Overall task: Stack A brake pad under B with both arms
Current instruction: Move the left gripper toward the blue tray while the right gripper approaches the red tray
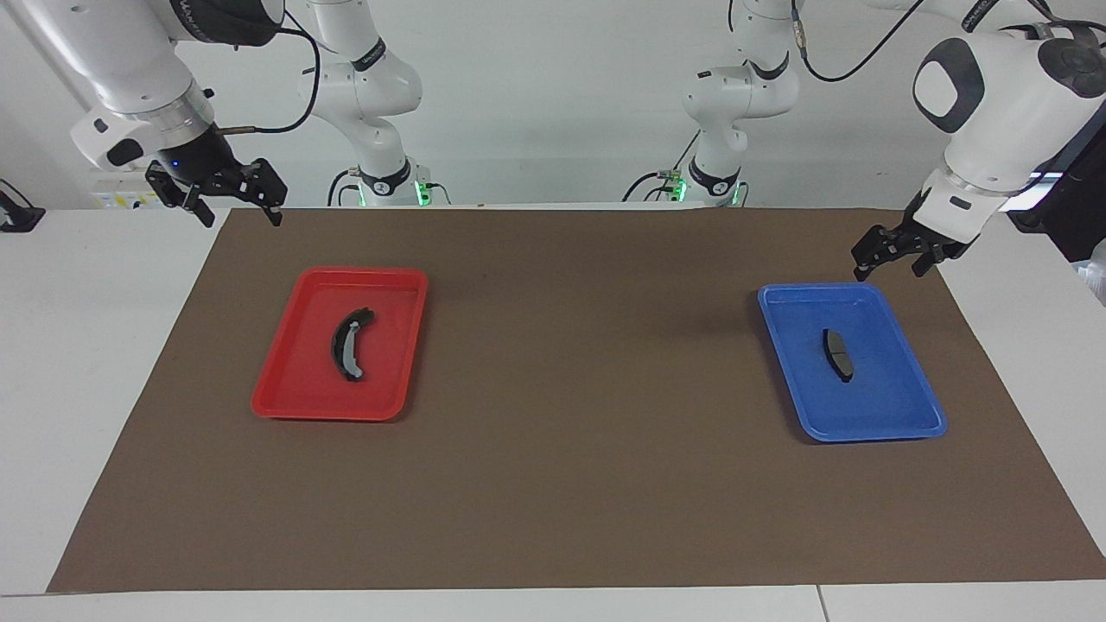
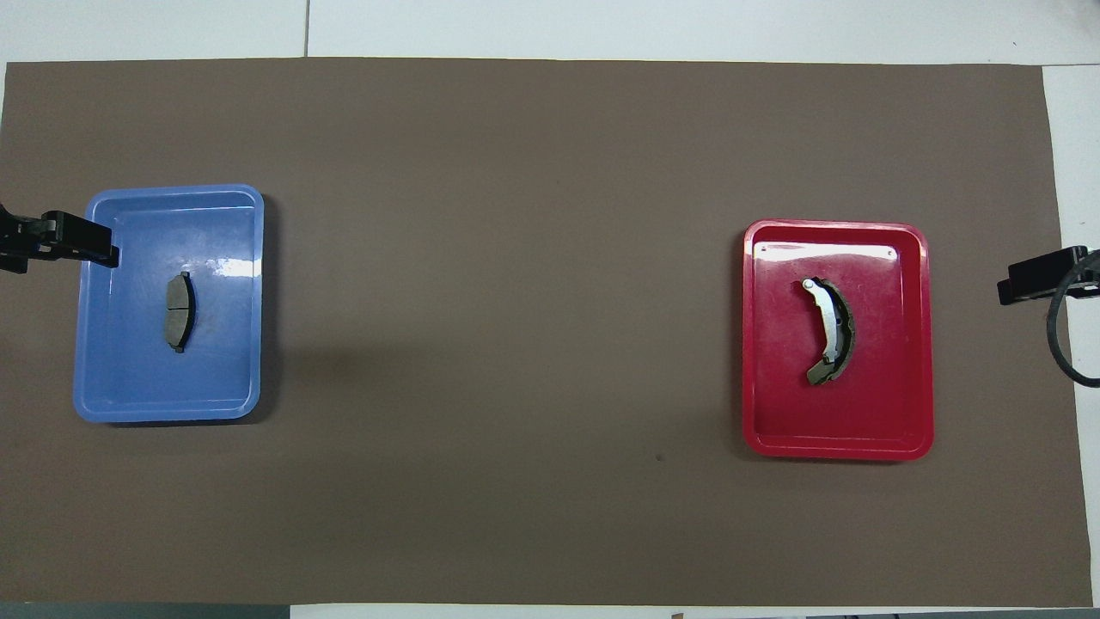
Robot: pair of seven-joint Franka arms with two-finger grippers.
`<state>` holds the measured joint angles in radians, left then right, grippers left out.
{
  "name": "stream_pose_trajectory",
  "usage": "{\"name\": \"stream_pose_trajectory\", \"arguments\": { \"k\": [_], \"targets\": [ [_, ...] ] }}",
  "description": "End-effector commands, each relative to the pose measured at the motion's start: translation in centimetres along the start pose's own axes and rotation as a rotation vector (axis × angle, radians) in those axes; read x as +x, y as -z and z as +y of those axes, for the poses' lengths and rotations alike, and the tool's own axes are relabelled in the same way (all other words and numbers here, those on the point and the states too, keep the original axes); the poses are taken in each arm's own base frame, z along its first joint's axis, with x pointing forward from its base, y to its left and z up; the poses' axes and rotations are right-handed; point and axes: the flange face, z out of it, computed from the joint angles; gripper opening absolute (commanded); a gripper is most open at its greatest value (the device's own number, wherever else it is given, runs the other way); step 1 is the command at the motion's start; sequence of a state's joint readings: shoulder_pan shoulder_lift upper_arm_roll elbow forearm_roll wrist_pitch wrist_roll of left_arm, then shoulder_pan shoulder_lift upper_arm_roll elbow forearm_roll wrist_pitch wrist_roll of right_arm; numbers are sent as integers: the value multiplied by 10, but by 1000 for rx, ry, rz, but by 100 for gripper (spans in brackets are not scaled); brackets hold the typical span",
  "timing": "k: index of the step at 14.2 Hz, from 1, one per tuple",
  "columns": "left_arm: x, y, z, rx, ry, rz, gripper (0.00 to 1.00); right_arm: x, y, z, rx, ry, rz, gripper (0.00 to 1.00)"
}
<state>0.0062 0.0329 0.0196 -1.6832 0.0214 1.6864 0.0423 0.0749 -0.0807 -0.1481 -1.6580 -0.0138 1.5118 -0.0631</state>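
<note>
Resting apart: A brake pad point(image 1: 837, 354) (blue tray point(image 1: 899, 415)), B point(image 1: 349, 344).

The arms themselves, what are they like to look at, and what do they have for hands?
Both are white, rounded jointed arms with black joint caps. Black cables loop along them, and green lights glow at their bases. The left arm ends in a black two-finger left gripper; the right arm ends in a matching right gripper under a silver ring, with a small blue light.

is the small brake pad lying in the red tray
No, the small brake pad lies in the blue tray; the red tray holds the larger crescent brake shoe.
</note>
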Motion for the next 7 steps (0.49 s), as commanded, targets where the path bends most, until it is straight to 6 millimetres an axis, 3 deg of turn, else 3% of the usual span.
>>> {"name": "stream_pose_trajectory", "arguments": {
  "k": [1,7],
  "targets": [
    [-9,1,3,-10,13,-2,99,1,-1,0,3,7,6,100],
    [-8,3,5,-9,47,5,99,1,-2,-1,3,12,4,100]
  ]
}}
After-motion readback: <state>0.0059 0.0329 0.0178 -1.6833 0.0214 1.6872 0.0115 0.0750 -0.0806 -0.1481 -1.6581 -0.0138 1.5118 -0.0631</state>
